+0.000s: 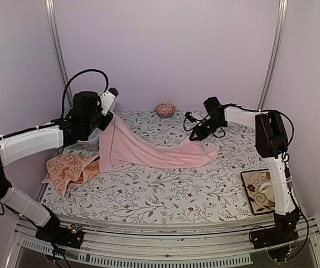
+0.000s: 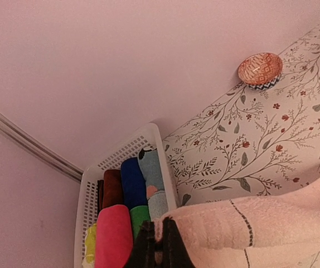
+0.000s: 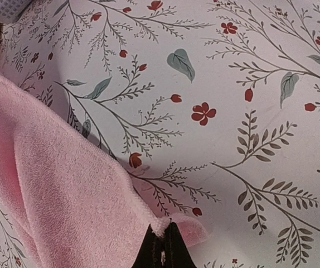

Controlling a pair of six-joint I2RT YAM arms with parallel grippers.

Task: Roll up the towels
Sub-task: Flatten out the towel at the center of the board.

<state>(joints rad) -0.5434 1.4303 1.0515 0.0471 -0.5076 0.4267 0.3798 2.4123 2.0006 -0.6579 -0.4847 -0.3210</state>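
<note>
The left gripper [image 1: 110, 115] is clenched on the pink towel's [image 1: 143, 151] raised left corner and the right gripper [image 1: 197, 135] on its low right corner, stretching it across the far table [image 1: 149, 198], while the second, patterned towel [image 1: 68, 167] lies crumpled at the left.

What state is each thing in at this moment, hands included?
Plain light pink cloth towel: unrolled, held up between both hands, lower part on the table.
Peach-orange patterned cloth towel: unrolled, crumpled on the table.
Left hand: shut on the pink towel.
Right hand: shut on the pink towel.
White perforated plastic basket: holding rolled cloths.
Small orange patterned bowl: upright.
</note>
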